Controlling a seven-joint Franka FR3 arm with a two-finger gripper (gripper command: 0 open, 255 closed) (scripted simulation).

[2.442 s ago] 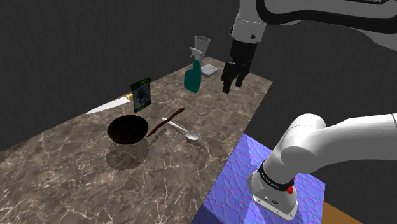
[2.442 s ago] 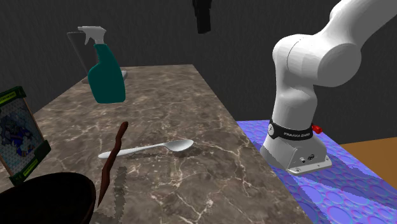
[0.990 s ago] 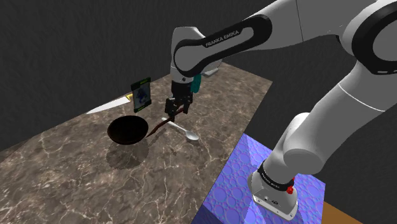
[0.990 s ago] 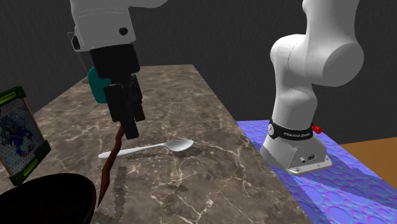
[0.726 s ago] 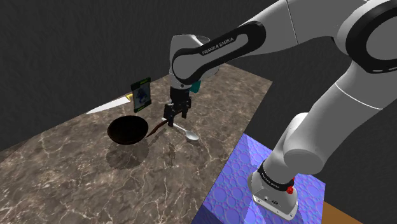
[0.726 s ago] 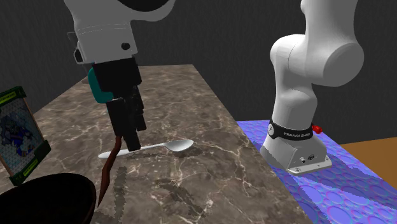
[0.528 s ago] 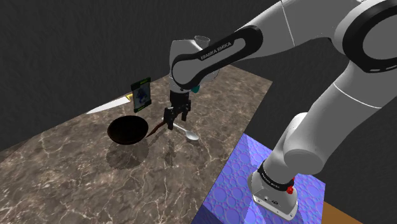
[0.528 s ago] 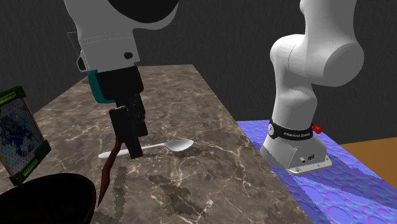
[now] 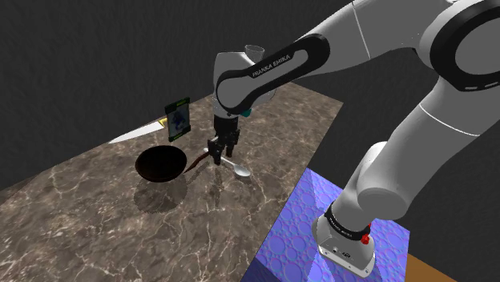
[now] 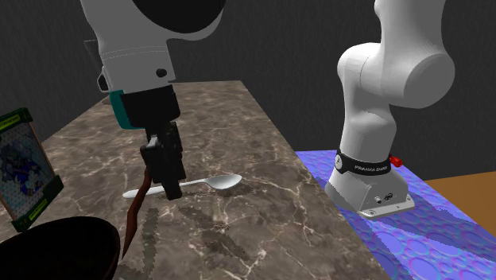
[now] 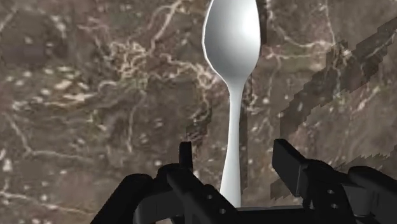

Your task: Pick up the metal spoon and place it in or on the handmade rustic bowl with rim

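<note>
A pale silvery spoon (image 9: pixel 239 168) (image 10: pixel 211 183) (image 11: pixel 232 38) lies flat on the brown marble counter, its bowl end pointing toward the stand. The black gripper (image 9: pixel 215 157) (image 10: pixel 170 189) (image 11: pixel 235 162) is down at the counter over the spoon's handle. Seen from the wrist, the handle runs between the two fingers (image 11: pixel 289 160) with a gap on each side, so the gripper is open and not clasping it. A dark brown bowl (image 9: pixel 160 150) (image 10: pixel 63 226) sits just beyond the handle end.
A thin brown stick-like utensil (image 9: pixel 197 163) (image 10: pixel 137 208) lies between bowl and spoon, close to the gripper. A teal spray bottle (image 10: pixel 118 108), a green picture card (image 9: pixel 178 118) (image 10: pixel 24 171) and a knife (image 9: pixel 136 132) stand farther back. The purple stand (image 9: pixel 304 232) borders the counter.
The gripper has come down the last bit onto the spoon's handle, and its fingers have drawn closer together. The spoon and bowl have not moved.
</note>
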